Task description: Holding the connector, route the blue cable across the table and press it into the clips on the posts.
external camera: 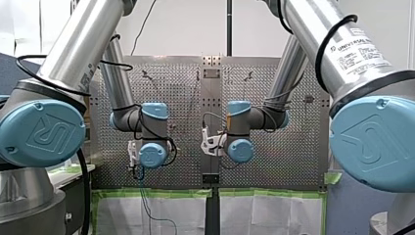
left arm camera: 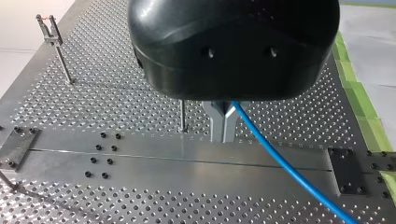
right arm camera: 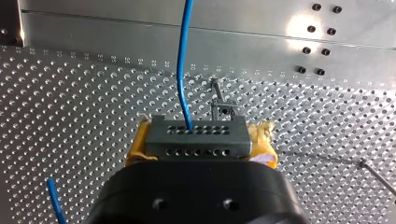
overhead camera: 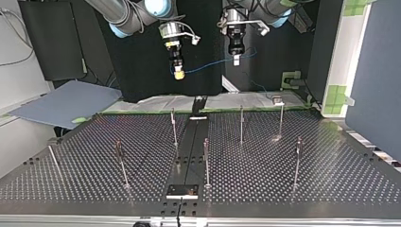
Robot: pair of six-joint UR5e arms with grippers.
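Here, at the top view's left, my right gripper [overhead camera: 178, 72] hangs high over the perforated table [overhead camera: 302, 198]. Its yellow pads are clamped on the dark connector [right arm camera: 196, 136], whose rows of small holes face ahead in the right wrist view. The blue cable [overhead camera: 213, 66] leaves the connector's face and runs sideways to the top view's right with a slight sag. It ends at my left gripper [overhead camera: 236, 57], whose metal fingers are drawn narrow and pinch the cable between them. A loose tail trails on beyond.

The cable's long axis therefore lies across the table, from one gripper to the other, and sits well above the posts [overhead camera: 173, 126]. The next move is likely downward, toward the clips. In the top view, one post stands roughly under my right gripper and another [overhead camera: 241, 124] roughly under my left. My guess is that each arm is nearer the post on its own side. In the right wrist view a clip [right arm camera: 223, 109] sits just ahead of the connector and slightly to one side of the cable. The cable is not yet in any clip that I can see.

A label [external camera: 359, 46] on my right arm in the front view reads "UNIVERSAL ROBOTS". The blue joint caps [external camera: 41, 134] carry a UR emblem. The small figures printed along the table's holes are too fine to read.
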